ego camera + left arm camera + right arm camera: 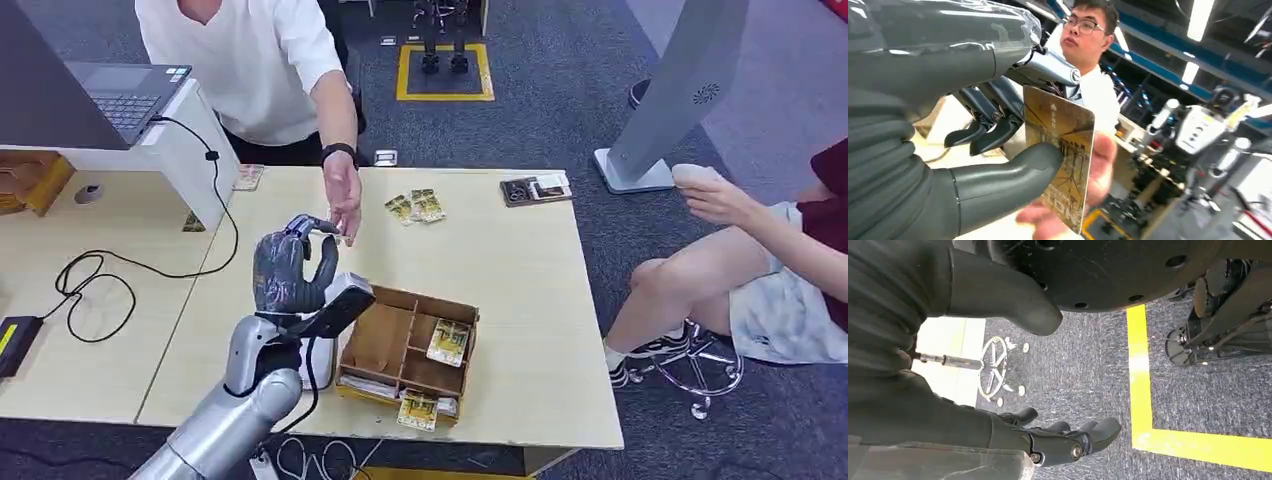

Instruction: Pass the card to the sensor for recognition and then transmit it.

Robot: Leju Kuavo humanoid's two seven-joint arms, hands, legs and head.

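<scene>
left hand (973,165) pinching card (1063,160), person's hand (1098,165) apparently touching it

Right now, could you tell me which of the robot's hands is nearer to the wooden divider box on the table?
Left. The left hand is raised over the table beside the wooden box, pinching a card. The right hand hangs by the carpet floor, away from the table.

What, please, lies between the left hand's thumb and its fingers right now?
In the left wrist view, the card stands pinched between the left hand's thumb and fingers, with a person's hand just behind it.
</scene>
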